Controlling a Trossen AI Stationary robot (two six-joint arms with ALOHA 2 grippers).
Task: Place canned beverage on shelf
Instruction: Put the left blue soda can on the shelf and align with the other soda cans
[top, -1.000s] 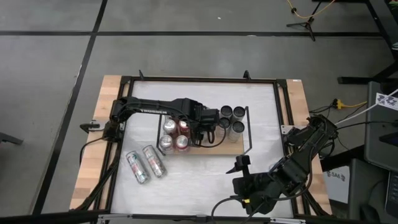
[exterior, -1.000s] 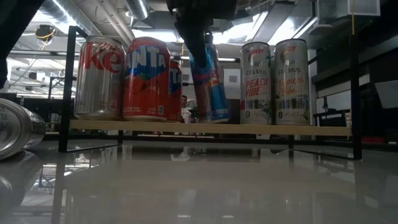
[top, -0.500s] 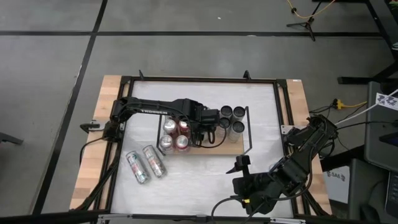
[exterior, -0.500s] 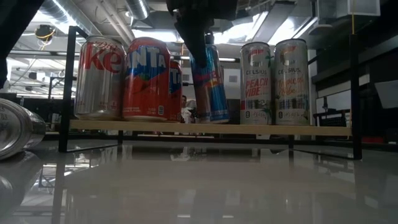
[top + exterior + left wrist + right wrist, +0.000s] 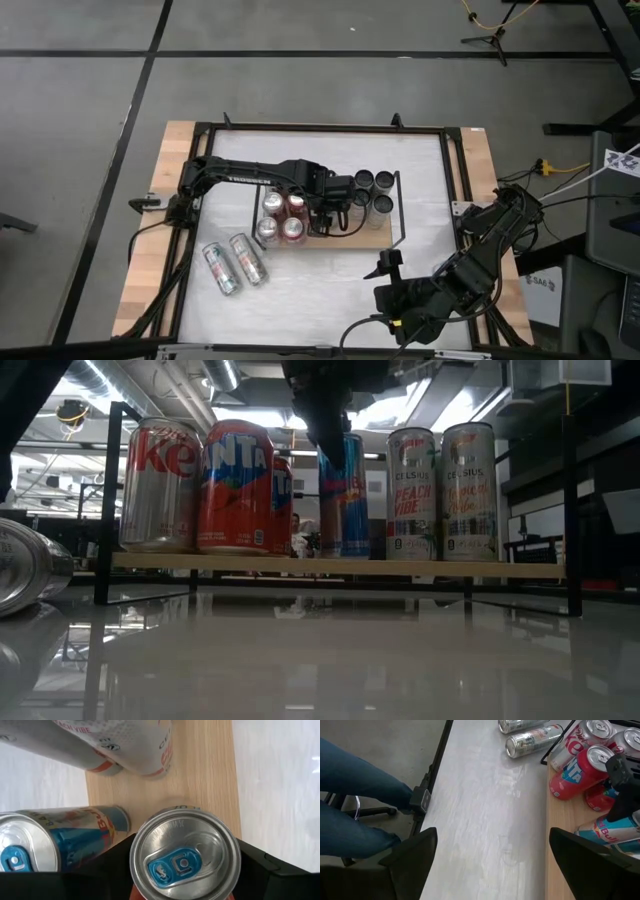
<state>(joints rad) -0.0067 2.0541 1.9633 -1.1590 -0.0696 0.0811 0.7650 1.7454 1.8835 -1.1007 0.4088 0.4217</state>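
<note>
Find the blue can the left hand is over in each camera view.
High view: hidden under the left hand, mid-shelf.
Low view: blue can upright, centre, between the orange can and the white cans.
Left wrist view: its silver top fills the bottom centre.
Right wrist view: at the right edge.
Shared landmark: the shelf.

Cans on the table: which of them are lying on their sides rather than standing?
The two silver cans on the white tabletop, left of the shelf; every shelf can stands upright.

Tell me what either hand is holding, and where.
The left hand surrounds the top of the blue can standing on the shelf; whether it grips cannot be told. The right hand holds nothing.
</note>
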